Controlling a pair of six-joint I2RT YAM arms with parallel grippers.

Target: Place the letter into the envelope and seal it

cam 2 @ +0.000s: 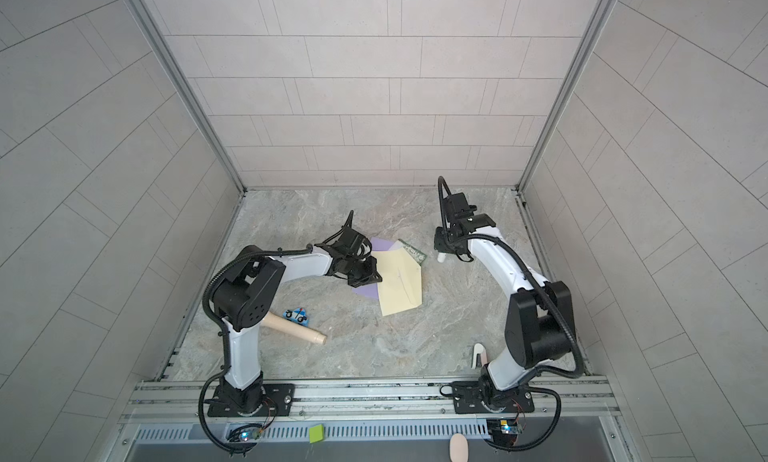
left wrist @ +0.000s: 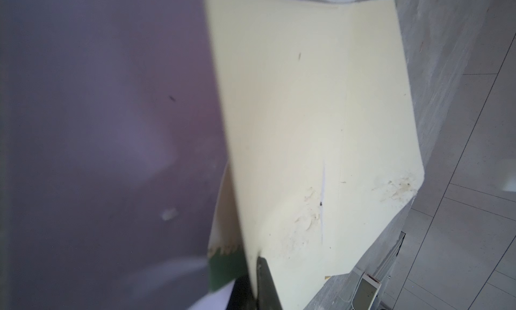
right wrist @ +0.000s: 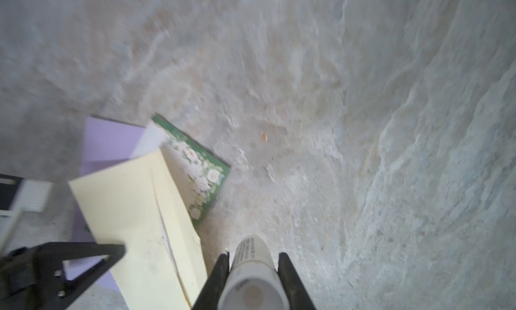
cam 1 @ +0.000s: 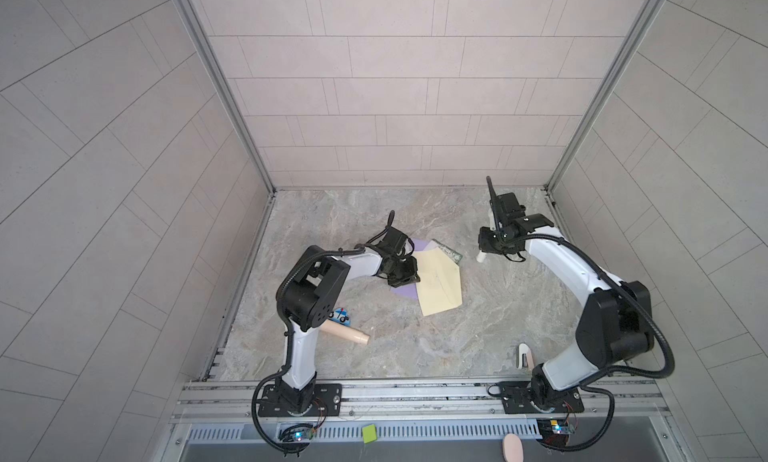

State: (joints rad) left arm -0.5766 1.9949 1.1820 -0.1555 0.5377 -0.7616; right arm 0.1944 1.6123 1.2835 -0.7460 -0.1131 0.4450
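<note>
Plainly, everything turns on where the envelope (cam 1: 440,287) lies relative to the glue. It sits mid-table (cam 1: 498,335) on a purple sheet (cam 1: 405,291), its long axis running roughly from the far side toward the near side with a slight slant. It lies between the two arms. The left gripper (cam 1: 402,275) is at its left edge with jaws pressed together, apparently pinching that edge, and the left wrist view shows the paper bowed up. The letter (right wrist: 205,169), green with white flowers, pokes out at the envelope's far end; whether it is tucked inside or only lies beneath cannot be told. The right gripper (right wrist: 253,256) is clamped on a white glue stick (cam 1: 481,257) and hangs off to the right of that far end, near it but not touching. So the right arm looks nearer to the open end, and its likely path is leftward. The exposed letter probably has to slide in first.
</note>
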